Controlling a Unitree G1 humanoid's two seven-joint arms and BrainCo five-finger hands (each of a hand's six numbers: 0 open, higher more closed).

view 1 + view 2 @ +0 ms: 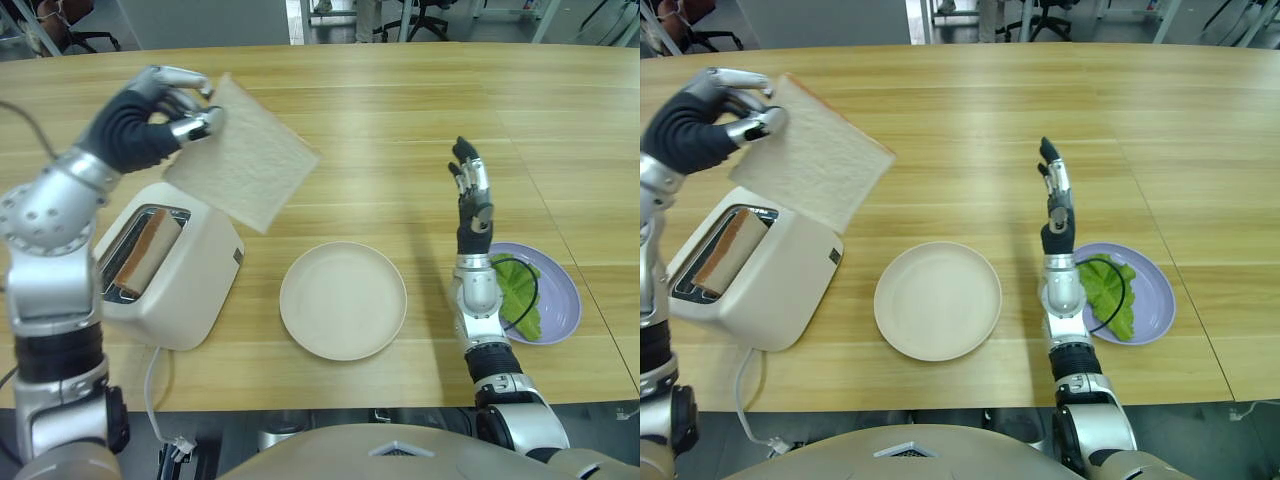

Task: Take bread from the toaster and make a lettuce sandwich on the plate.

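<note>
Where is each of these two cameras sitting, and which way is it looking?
Left eye view: on the robot's head, facing forward and down at the table; left robot hand holds a bread slice over the toaster, right robot hand is raised open.
Right eye view: same head, slightly rightward, same aim; both arms in frame.
Shared: toaster, white plate, lettuce on purple plate.

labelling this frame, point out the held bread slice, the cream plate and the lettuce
bread slice [245, 165], left eye view, middle of its flat face
plate [343, 300], left eye view, bare centre of the dish
lettuce [1108, 298], right eye view, middle of the green leaf
</note>
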